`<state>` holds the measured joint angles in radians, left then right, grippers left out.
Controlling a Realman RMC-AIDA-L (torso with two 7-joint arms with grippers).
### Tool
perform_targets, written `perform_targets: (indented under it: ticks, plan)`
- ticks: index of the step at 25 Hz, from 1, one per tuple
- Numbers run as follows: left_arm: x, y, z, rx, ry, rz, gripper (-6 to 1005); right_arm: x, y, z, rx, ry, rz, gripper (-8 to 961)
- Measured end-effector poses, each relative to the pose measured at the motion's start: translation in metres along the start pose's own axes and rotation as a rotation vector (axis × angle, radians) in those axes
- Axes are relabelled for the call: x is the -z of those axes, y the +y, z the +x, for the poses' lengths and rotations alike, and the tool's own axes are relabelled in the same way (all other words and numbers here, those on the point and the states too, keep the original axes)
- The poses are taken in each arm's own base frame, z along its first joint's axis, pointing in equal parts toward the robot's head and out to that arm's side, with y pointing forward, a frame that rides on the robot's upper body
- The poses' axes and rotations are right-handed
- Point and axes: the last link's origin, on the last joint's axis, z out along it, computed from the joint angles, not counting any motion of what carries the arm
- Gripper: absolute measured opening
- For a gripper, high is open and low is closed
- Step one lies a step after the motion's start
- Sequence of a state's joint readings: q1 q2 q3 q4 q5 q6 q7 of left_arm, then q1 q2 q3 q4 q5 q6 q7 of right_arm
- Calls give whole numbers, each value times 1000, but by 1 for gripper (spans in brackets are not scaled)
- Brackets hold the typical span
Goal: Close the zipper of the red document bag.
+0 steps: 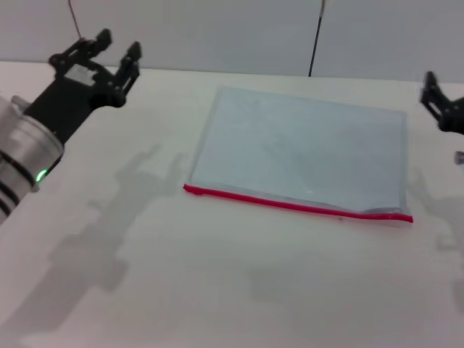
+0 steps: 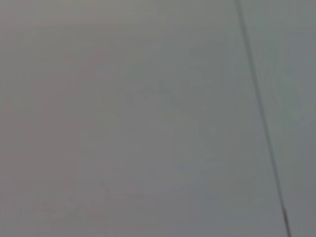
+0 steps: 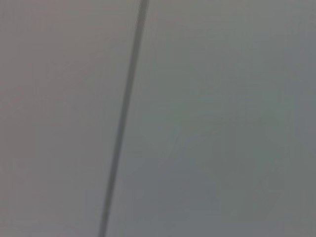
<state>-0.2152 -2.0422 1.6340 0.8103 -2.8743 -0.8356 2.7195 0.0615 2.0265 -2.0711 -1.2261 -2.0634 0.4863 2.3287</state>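
The red document bag [image 1: 304, 148] lies flat on the desk [image 1: 217, 290], its zipper [image 1: 290, 204] along the 6 o'clock edge. The left pincer [image 1: 116, 47] hovers wide at 10 o'clock; the right pincer [image 1: 435, 98] at 3 o'clock, state unclear.

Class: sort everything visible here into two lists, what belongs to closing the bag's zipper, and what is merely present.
Belongs to the job:
red document bag
zipper along its near edge
left gripper, open, raised at far left
right gripper, at the right edge

Merely present:
white table
dark cable on the wall behind
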Motion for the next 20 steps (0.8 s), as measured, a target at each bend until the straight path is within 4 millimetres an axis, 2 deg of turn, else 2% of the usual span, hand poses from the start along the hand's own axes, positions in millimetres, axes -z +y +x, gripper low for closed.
perform_targets:
  ticks: [1,2,4,7,9,13,20]
  plan:
    - [4,-1,-2,-4,-2,13,487,3,-8,12,-48,-14,58,871]
    - [7,-2,-4,-9,-4,21,487,3,-8,12,-48,-14,58,869]
    - [12,-6,-9,-19,-15,37,486,5,-17,27,-125,-29,107,868]
    - [20,-13,-19,-22,-41,67,486,3,-23,48,-191,-25,121,868]
    - [24,-18,-23,-19,-44,81,486,-1,-24,54,-199,-18,113,868]
    - [30,-25,-31,3,-21,97,486,-2,-22,58,-184,-7,98,869]
    - [29,-27,-33,18,-3,102,486,-4,-17,57,-177,-10,80,869]
